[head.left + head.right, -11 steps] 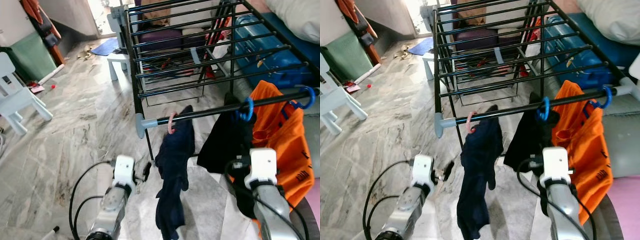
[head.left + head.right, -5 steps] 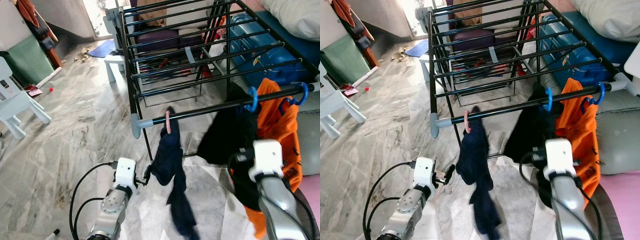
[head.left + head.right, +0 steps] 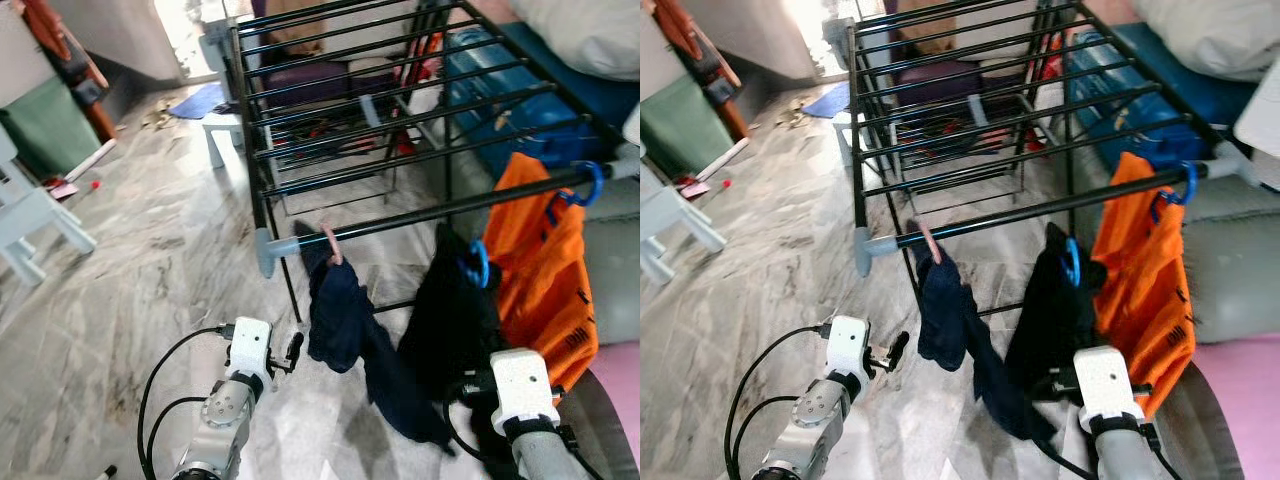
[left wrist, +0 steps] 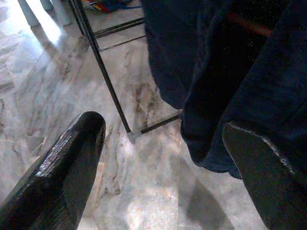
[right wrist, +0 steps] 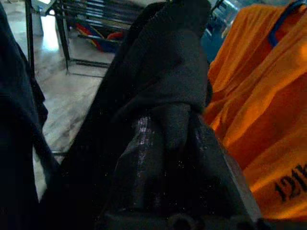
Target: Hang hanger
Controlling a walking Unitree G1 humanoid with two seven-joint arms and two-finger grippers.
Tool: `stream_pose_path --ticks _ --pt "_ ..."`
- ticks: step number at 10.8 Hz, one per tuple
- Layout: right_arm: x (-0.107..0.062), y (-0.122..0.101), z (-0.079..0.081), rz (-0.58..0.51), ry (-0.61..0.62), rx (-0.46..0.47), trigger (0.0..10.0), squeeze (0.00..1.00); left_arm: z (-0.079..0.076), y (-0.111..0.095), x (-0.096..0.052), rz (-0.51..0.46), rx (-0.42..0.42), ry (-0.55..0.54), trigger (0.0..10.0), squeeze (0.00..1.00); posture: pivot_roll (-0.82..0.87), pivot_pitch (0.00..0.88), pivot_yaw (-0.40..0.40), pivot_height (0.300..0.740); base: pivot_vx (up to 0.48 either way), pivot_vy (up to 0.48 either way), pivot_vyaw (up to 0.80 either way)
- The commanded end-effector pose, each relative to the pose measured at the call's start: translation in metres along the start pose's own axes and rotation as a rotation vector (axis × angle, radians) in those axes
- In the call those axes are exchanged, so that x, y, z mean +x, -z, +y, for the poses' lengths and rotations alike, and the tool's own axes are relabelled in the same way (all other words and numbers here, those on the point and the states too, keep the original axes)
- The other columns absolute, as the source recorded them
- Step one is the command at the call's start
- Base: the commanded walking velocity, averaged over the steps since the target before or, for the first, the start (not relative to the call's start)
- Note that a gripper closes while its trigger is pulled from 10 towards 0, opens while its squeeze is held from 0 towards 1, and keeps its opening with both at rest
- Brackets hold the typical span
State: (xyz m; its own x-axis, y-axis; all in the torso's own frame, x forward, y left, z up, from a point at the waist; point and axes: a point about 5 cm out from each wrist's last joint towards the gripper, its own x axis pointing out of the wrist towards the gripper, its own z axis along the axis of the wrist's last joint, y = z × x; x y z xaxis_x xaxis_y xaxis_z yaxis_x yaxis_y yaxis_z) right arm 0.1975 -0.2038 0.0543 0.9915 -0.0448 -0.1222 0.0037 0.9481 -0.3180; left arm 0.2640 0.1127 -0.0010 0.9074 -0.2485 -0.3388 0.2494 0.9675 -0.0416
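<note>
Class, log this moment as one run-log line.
right claw: shut on black garment | blue hanger: off rail | left claw: open, idle

On the black drying rack (image 3: 970, 120), the front rail (image 3: 1040, 207) carries a navy garment (image 3: 945, 310) on a pink hook (image 3: 928, 240) and an orange shirt (image 3: 1145, 270), above the marble floor (image 3: 770, 260)
</note>
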Motion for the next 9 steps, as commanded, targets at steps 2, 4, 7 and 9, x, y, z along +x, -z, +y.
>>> stream_pose_path --ticks 2,4,7,9 --pt "-0.003 0.008 0.008 0.024 -0.010 0.017 10.0 0.00 0.008 0.000 0.003 0.018 0.019 -0.014 10.0 0.00 -0.20 0.015 0.148 0.740 0.000 0.000 0.00" --pt "0.001 0.007 0.009 0.024 -0.010 0.019 10.0 0.00 0.011 -0.001 0.003 0.025 0.021 -0.025 10.0 0.00 -0.20 0.017 0.149 0.740 -0.274 0.000 0.00" --pt "0.008 0.006 0.007 0.013 -0.027 0.006 10.0 0.00 0.016 0.002 0.002 0.032 0.019 -0.039 10.0 0.00 -0.18 0.016 0.140 0.740 -0.277 0.000 0.00" --pt "0.012 0.006 0.007 0.010 -0.033 0.004 10.0 0.00 0.017 0.002 0.002 0.030 0.021 -0.042 10.0 0.00 -0.17 0.015 0.130 0.740 -0.274 0.000 0.00"
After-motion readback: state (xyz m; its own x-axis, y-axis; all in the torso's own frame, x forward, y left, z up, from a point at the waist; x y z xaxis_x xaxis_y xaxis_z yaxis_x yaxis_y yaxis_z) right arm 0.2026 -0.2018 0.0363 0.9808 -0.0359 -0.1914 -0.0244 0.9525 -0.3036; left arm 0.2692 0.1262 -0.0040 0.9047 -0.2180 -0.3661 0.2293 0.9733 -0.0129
